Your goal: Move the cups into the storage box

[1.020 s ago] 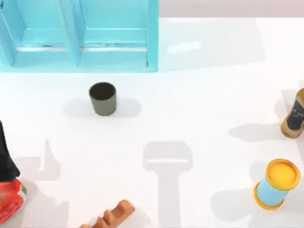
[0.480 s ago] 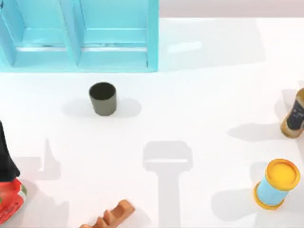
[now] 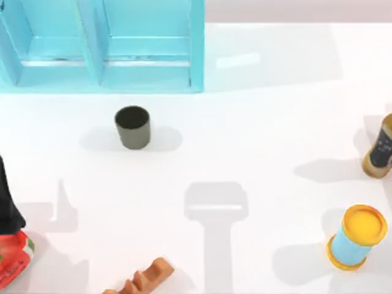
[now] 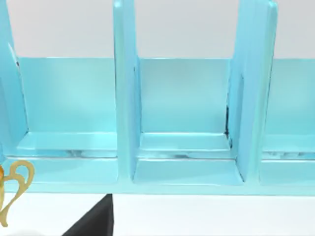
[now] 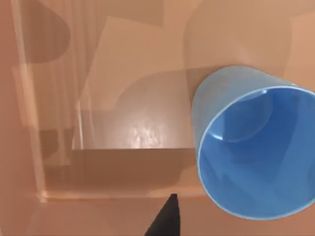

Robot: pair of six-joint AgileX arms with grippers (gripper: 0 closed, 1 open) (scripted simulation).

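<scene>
Top view. White table [image 3: 257, 135], evenly lit, with a pale grey strip of background beyond its far edge. Soft grey shadows lie on the table; the largest is T-shaped, near the middle towards the near edge.
- Turquoise storage box [image 3: 196, 49] at far left, with upright dividers and open compartments.
- Olive-grey cup [image 3: 132, 127] upright on the table, mouth up, near the box's front but apart from it.
- Brown dark-labelled bottle [image 3: 380, 150] at the right edge.
- Light-blue canister with yellow lid [image 3: 357, 237] nearer than the bottle, also at right.
- Orange-brown ridged piece [image 3: 146, 278] at the near edge.
- Red, green and black object [image 3: 9, 245] at the near left edge, cut off; identity unclear.

Left wrist view. Faces the storage box [image 4: 125, 123] front-on. Three compartments between upright dividers are seen, with nothing visible in them. White wall behind, a strip of white table in front. A dark part of the left gripper [image 4: 96, 223] shows at the frame edge; jaw state cannot be told. A gold curled shape [image 4: 14, 191] sits at the side, unidentified.

Right wrist view. Blue cup [image 5: 251, 142] very close, its mouth turned towards the camera and its inside bare. Behind it is a tan-brown surface with a stepped ledge and overlapping shadows. What the cup rests on cannot be told. A dark tip of the right gripper [image 5: 166, 219] is just beside the cup; jaw state cannot be told.
</scene>
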